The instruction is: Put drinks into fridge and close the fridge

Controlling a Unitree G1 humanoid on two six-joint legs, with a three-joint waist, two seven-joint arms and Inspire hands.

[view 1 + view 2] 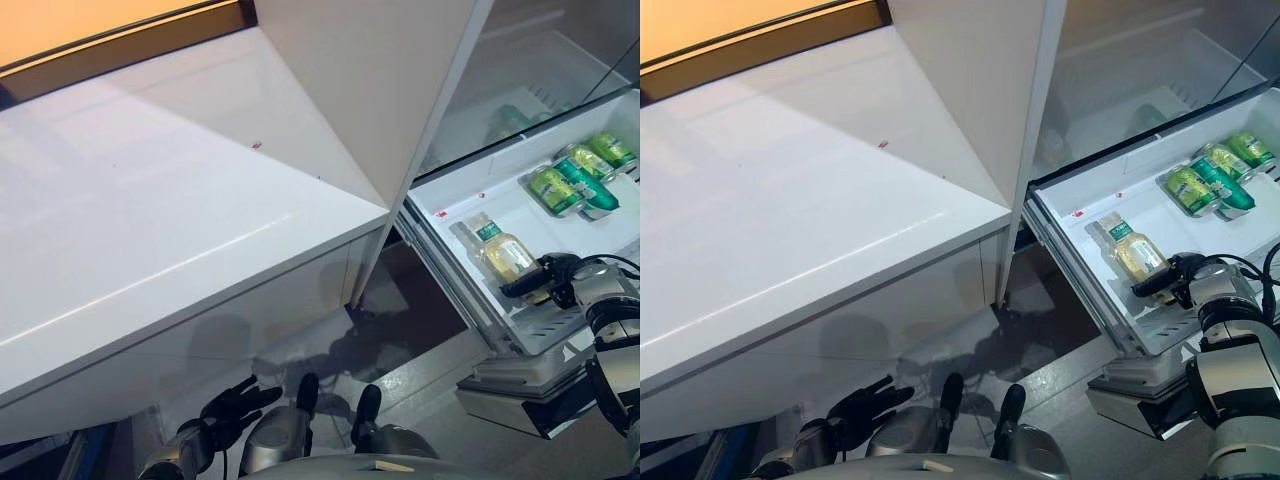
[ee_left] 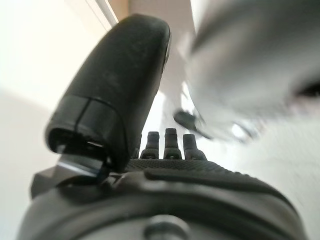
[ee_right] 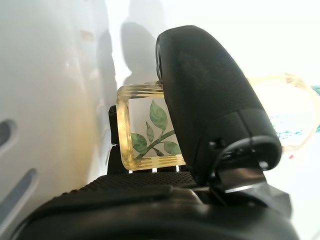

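Observation:
A clear bottle of pale yellow drink with a green leaf label (image 1: pixel 497 250) lies in the pulled-out white fridge drawer (image 1: pixel 470 205). My right hand (image 1: pixel 545 278) is at the bottle's base. In the right wrist view its thumb (image 3: pixel 210 100) lies over the bottle (image 3: pixel 145 130) and the fingers curl under it. Green cans (image 1: pixel 575 175) lie together at the far end of the same drawer. My left hand (image 1: pixel 232 405) hangs low at the bottom left, fingers relaxed and empty; it also shows in the left wrist view (image 2: pixel 170 145).
A fixed white side panel (image 1: pixel 370 90) stands between the drawer and a long white counter (image 1: pixel 150 200) on the left. The green cans are reflected in the glossy fridge front above the drawer. A grey front panel is attached to the drawer.

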